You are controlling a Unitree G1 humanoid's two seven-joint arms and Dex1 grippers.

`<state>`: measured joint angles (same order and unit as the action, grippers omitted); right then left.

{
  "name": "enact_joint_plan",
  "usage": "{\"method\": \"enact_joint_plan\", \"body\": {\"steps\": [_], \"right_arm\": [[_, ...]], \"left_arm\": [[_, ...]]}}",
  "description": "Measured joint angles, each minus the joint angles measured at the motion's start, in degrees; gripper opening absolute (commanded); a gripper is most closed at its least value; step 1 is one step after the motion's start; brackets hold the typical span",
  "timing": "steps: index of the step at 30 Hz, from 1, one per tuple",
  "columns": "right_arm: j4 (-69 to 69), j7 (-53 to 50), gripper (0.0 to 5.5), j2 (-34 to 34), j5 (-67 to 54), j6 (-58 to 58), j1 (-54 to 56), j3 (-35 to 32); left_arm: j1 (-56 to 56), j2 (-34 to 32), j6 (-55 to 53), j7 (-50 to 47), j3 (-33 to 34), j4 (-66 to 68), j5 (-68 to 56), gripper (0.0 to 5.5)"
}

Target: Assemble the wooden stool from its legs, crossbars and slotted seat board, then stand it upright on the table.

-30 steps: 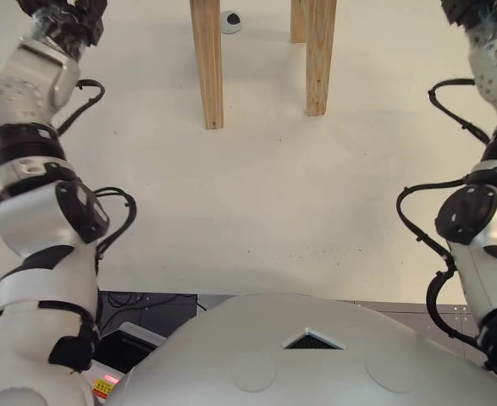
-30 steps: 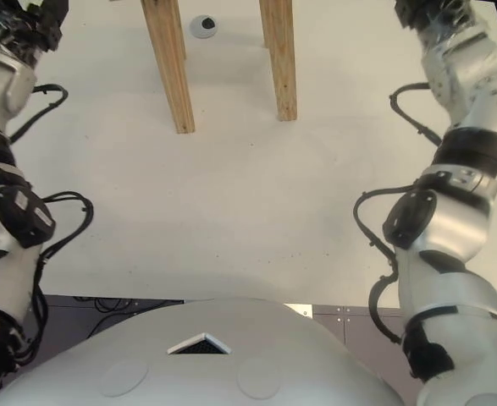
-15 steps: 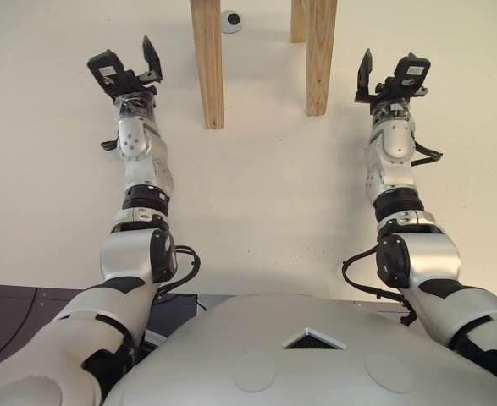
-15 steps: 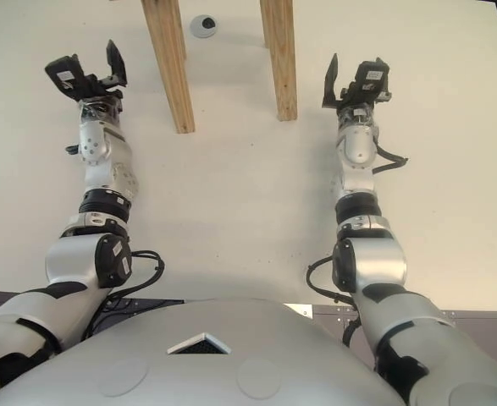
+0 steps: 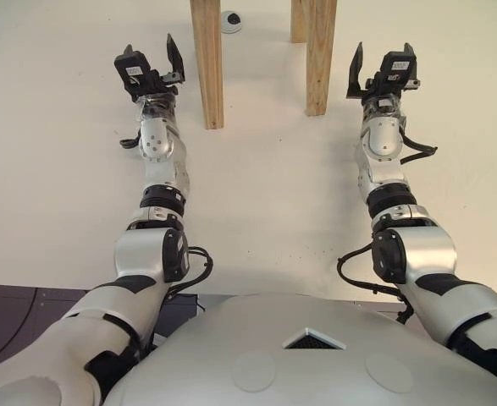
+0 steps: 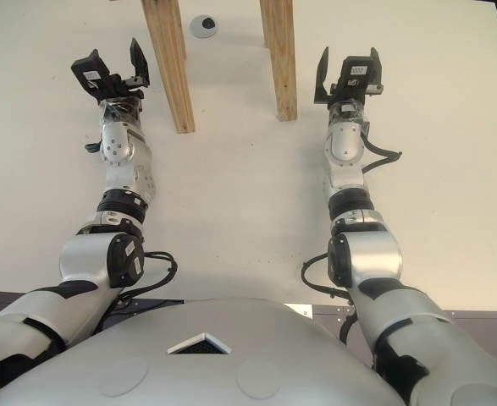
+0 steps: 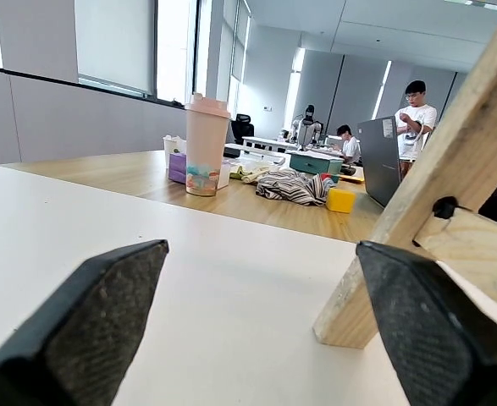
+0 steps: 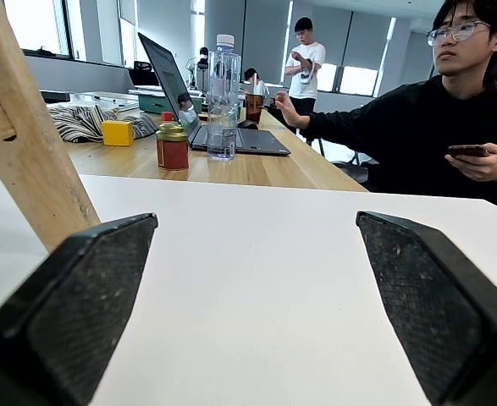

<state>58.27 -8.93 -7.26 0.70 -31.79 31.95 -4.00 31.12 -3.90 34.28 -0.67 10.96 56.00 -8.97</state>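
Observation:
The wooden stool stands on the white table (image 5: pixel 256 203) at the far middle; I see its legs, the left leg (image 5: pixel 207 63) and the right leg (image 5: pixel 321 55), with a crossbar (image 7: pixel 477 245) joining a leg in the left wrist view. My left gripper (image 5: pixel 153 65) is open, low over the table just left of the left leg. My right gripper (image 5: pixel 380 66) is open just right of the right leg. Nothing lies between either pair of fingers. The seat board is hidden above the frame.
A small round grey disc (image 5: pixel 231 21) lies on the table behind the stool legs. In the wrist views, another wooden table (image 7: pixel 256 203) stands beyond with a cup, a bottle, a laptop and small items. Bare tabletop stretches on both sides and in front.
Both arms came down from raised, bent poses to stretch forward over the table. In the last half second each gripper moved inward toward the stool leg beside it.

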Motion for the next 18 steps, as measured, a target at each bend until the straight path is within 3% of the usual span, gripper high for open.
{"method": "enact_joint_plan", "body": {"steps": [18], "right_arm": [[-2.28, 0.2, 4.35, -2.76, 4.42, 0.02, 1.42, 0.31]], "left_arm": [[-5.81, 4.49, 3.46, -8.06, -1.14, -3.88, 5.59, 4.09]]}}
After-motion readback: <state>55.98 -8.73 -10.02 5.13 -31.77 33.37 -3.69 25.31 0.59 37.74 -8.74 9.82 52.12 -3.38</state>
